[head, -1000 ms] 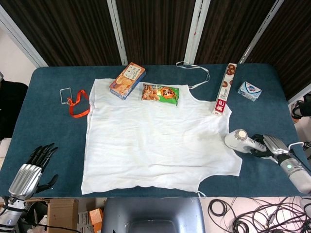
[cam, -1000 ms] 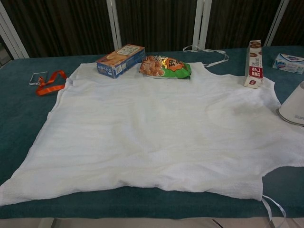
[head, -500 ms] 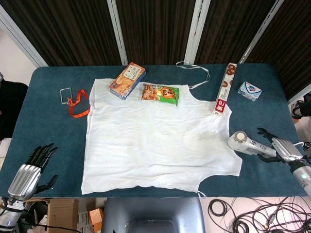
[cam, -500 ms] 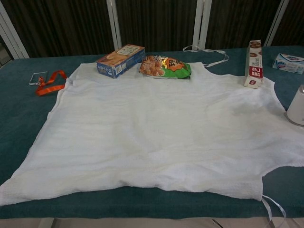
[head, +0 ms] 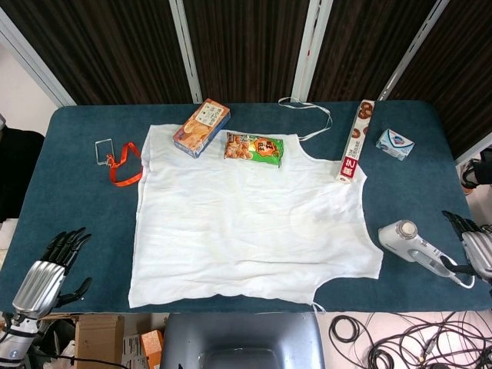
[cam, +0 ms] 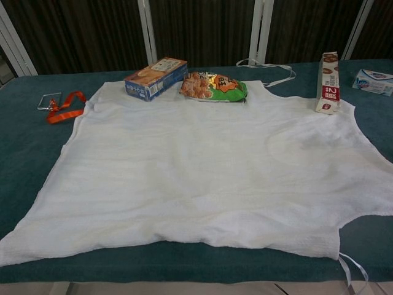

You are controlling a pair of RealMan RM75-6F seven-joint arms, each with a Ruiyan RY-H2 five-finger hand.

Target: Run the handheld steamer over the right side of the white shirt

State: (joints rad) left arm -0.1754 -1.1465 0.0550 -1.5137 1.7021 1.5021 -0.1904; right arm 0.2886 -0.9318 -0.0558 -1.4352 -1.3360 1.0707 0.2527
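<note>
Both hands hold nothing: the left hand (head: pixel 48 275) lower left with fingers spread, the right hand (head: pixel 477 244) at the right edge, open beside the steamer (head: pixel 411 244), which lies on the bench (head: pixel 77 192) right of the white shirt (head: pixel 246 223).

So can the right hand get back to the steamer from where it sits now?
Probably yes. The steamer lies on bare table beside the shirt, with the right hand open at its handle end and nothing between them.

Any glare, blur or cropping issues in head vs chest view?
Head view: even lighting, sharp; the right hand is cut off at the frame edge beside the steamer. Chest view: white shirt bright but its folds remain readable; neither the steamer nor either hand is in frame.
</note>
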